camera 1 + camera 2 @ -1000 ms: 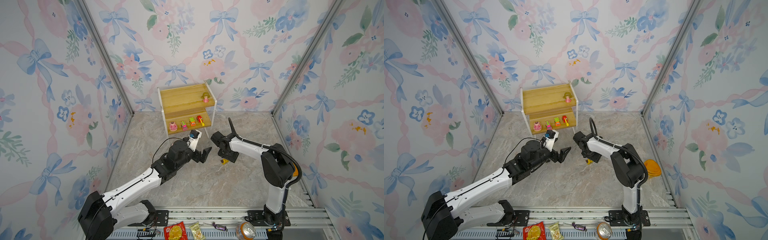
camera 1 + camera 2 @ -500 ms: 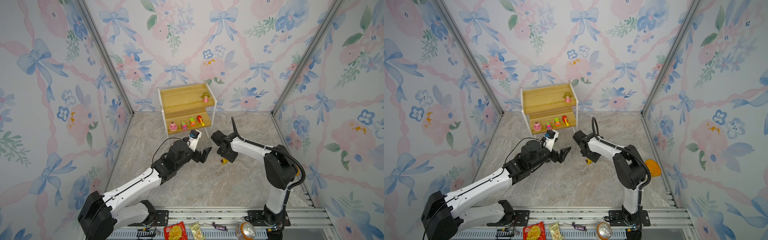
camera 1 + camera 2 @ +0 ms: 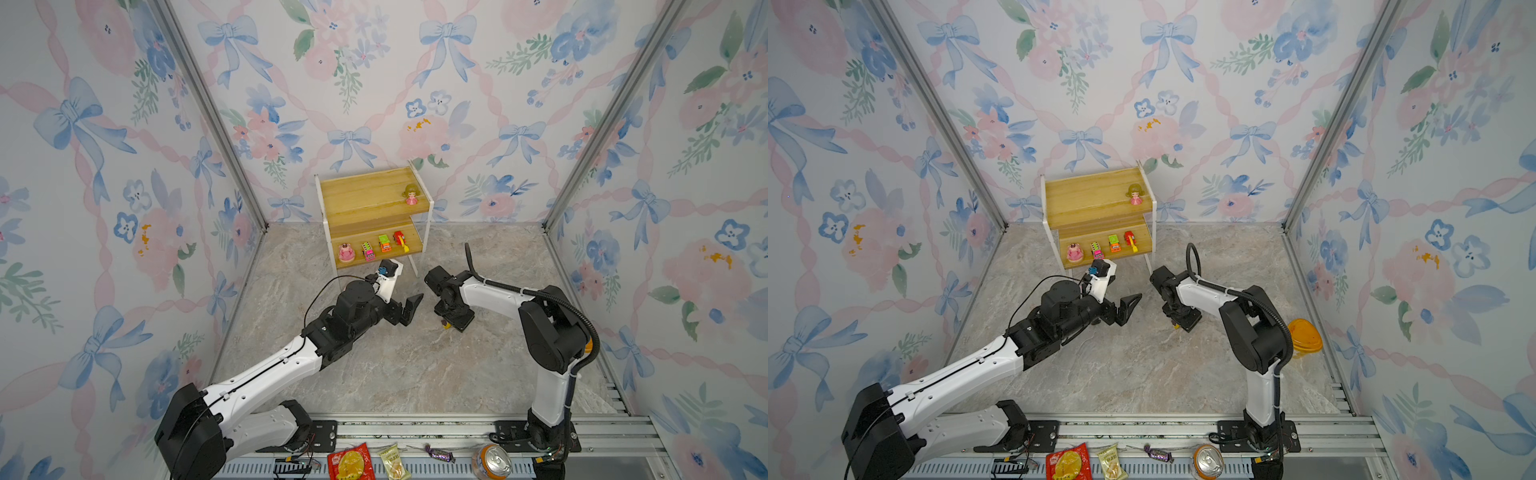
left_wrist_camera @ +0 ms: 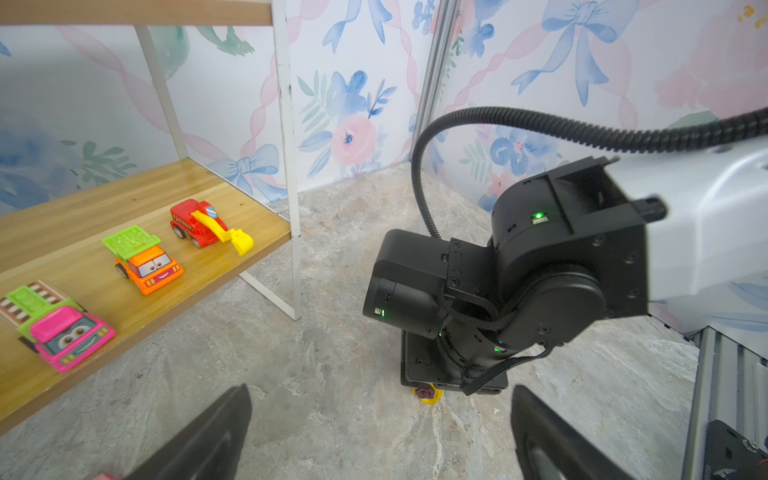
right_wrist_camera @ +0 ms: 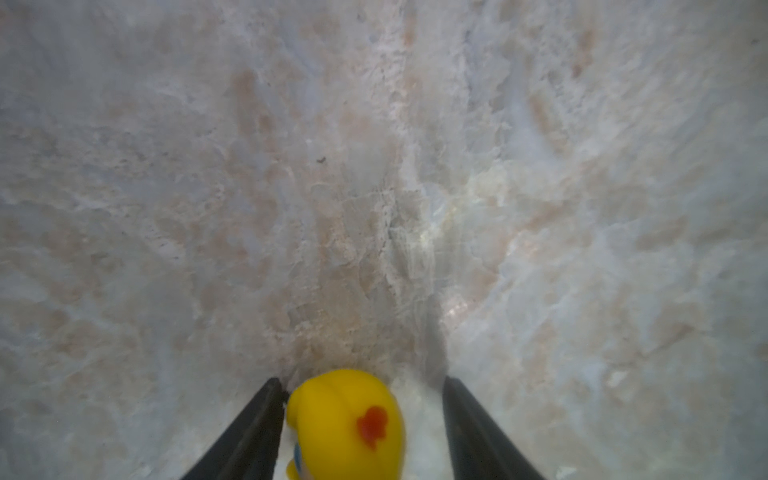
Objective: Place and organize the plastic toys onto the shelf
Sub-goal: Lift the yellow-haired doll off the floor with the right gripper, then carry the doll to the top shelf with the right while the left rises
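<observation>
The shelf [image 3: 365,195] stands at the back wall. A pink-dress doll [image 3: 411,194] is on its top board. Its lower board holds a round pink figure [image 3: 346,252], a pink car [image 4: 62,332], a green-orange car [image 4: 143,259] and a red car [image 4: 203,224]. A yellow-haired figure [image 5: 345,424] stands on the floor. My right gripper [image 5: 363,382] points straight down over it, open, one finger [image 5: 257,419] touching it and a gap at the other. The figure peeks out under the gripper [image 4: 426,395]. My left gripper [image 3: 409,309] hovers open and empty in front of the shelf.
Snack packets [image 3: 349,461], a wrapped candy [image 3: 440,454] and a drink can [image 3: 490,467] lie along the front rail. An orange object [image 3: 1304,334] sits by the right wall behind the right arm. The shelf's white leg [image 4: 293,208] stands close to both grippers.
The right gripper's fingers have drawn in a little around the yellow-haired figure. The left arm has stayed where it was.
</observation>
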Available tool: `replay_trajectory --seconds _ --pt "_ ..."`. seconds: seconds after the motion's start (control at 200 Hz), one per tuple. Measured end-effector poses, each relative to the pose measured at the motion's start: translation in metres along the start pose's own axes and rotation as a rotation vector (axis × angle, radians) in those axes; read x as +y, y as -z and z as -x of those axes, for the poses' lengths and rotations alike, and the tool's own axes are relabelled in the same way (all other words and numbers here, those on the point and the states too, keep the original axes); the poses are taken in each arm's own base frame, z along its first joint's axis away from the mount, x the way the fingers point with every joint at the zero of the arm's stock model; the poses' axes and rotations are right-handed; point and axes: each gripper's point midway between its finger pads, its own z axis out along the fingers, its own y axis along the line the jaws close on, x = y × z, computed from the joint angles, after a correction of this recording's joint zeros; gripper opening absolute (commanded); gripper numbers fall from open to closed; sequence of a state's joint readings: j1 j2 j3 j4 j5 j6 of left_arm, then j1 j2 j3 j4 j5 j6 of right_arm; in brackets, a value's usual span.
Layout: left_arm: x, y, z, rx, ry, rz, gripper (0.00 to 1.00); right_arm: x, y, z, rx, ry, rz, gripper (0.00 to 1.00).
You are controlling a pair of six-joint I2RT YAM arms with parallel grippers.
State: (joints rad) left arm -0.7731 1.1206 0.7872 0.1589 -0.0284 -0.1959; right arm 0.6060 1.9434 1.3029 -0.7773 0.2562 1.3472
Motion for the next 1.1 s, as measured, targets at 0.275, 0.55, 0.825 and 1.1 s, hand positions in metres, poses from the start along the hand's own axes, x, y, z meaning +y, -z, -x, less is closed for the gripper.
replay_trajectory --seconds 0.275,0.55,0.825,1.1 --pt "0.0 0.0 0.0 0.0 0.0 0.0 0.98 0.005 -0.002 0.001 0.003 -0.025 0.028 0.43" --pt "0.0 0.0 0.0 0.0 0.0 0.001 0.98 0.005 0.001 0.004 -0.047 0.007 0.024 0.32" --pt "0.002 0.0 -0.001 0.001 0.014 0.009 0.98 0.008 0.041 0.012 -0.237 0.156 0.1 0.29" --pt "0.026 0.015 0.017 -0.061 0.079 0.065 0.98 0.024 0.122 0.018 -0.434 0.326 0.356 0.26"
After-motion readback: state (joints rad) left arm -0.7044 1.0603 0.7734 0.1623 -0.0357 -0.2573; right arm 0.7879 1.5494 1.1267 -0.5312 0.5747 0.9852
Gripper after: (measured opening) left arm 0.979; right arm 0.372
